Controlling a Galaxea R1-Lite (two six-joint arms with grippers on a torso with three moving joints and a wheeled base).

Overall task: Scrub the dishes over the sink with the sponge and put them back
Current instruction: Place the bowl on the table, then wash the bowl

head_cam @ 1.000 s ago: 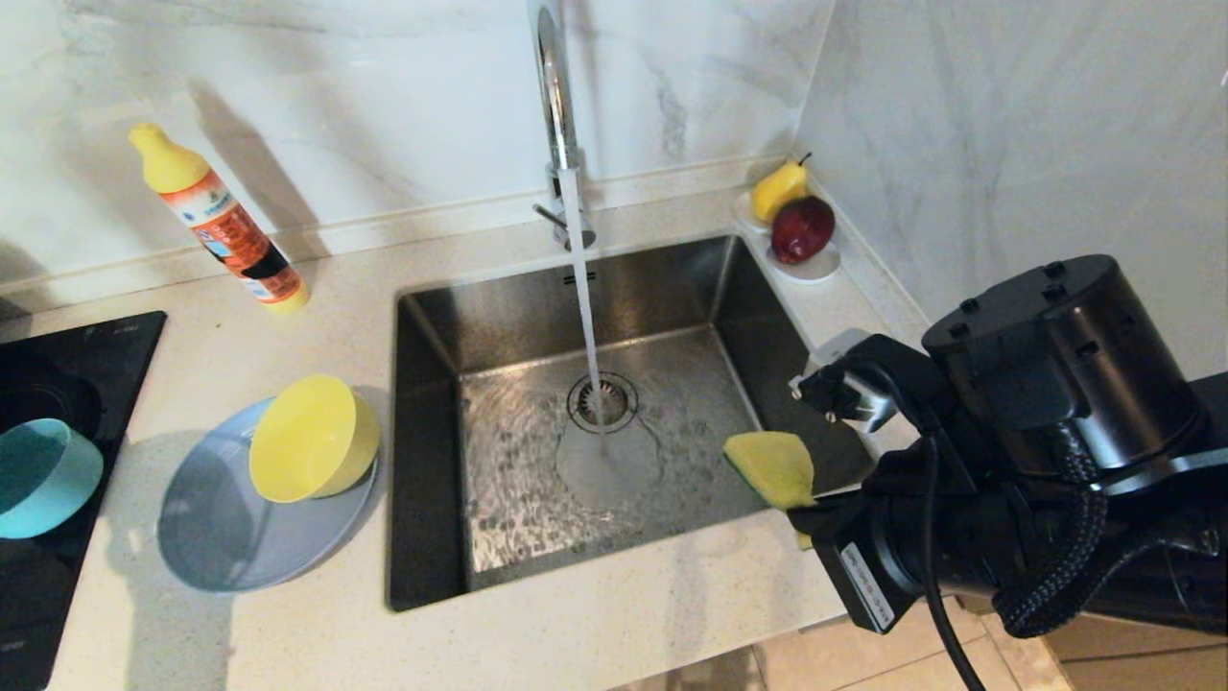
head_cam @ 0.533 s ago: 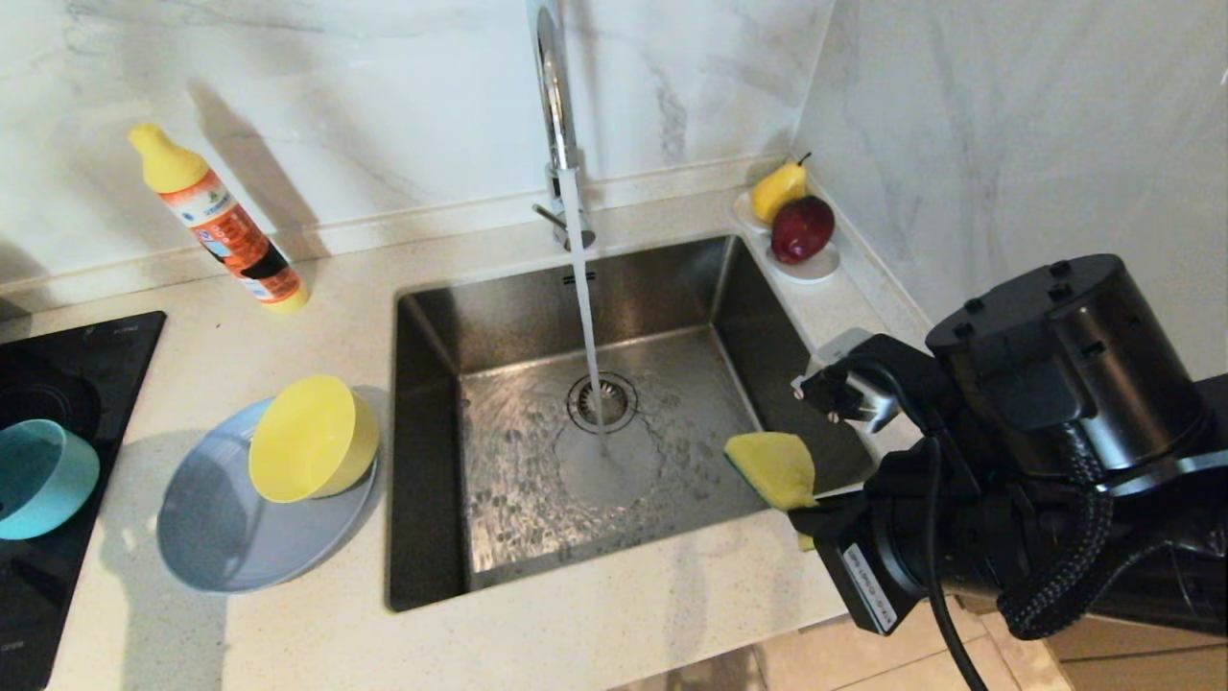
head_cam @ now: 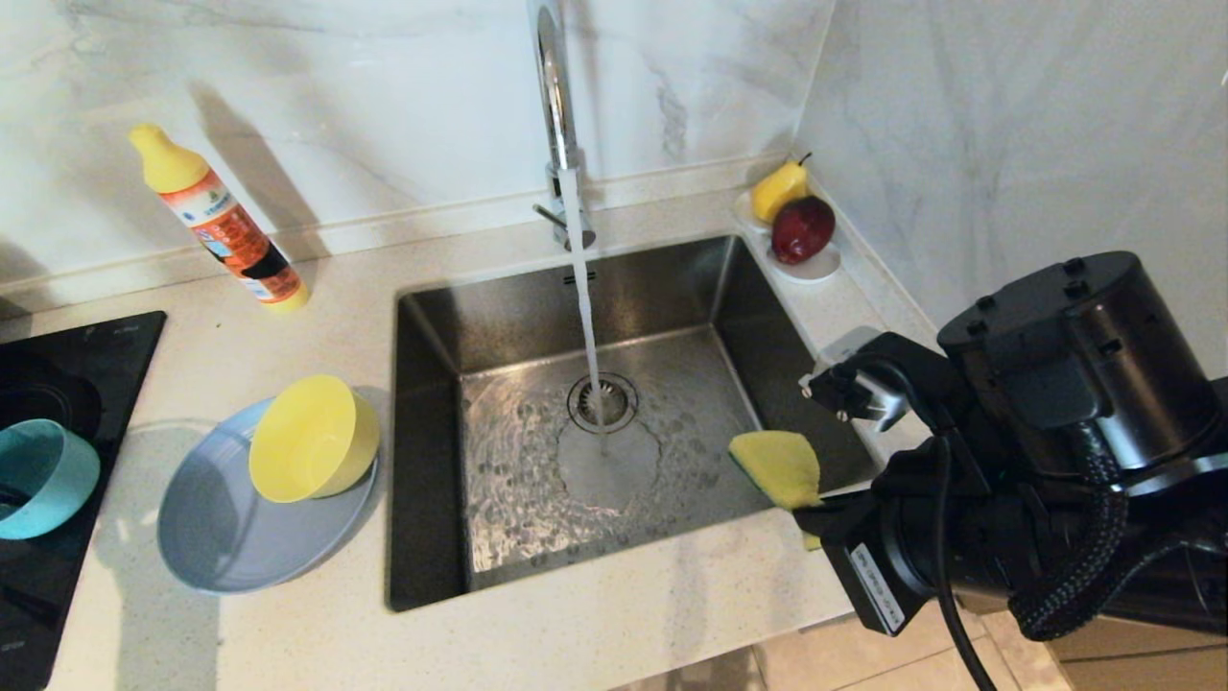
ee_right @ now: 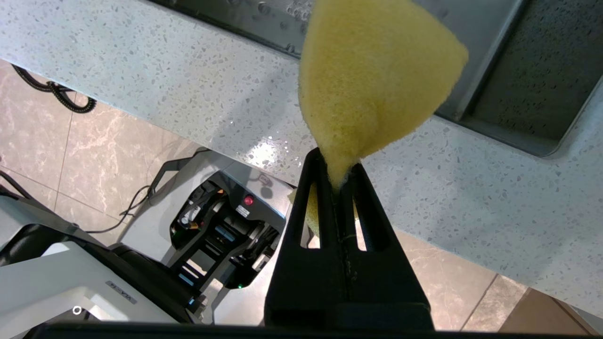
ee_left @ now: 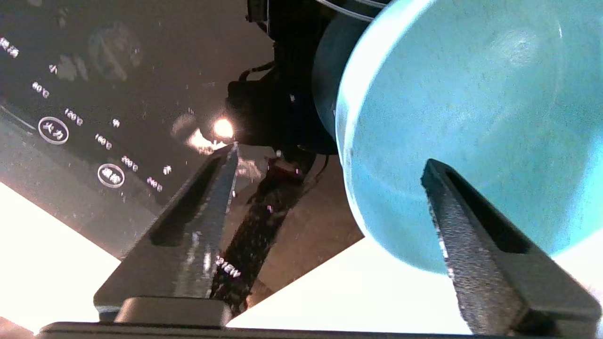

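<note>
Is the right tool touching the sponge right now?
Touching. The right wrist view shows the right tool with its fingers pinched shut on the narrow end of the yellow sponge, which bulges out beyond them.

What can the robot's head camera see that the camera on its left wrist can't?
Only the head view shows the sink with the tap running, the yellow-green bowl on the grey-blue plate, and the sponge pinched in the right gripper.

Only the left wrist view shows the left gripper, open, one finger in front of the bowl.

Both show the teal-blue bowl on the black cooktop.
</note>
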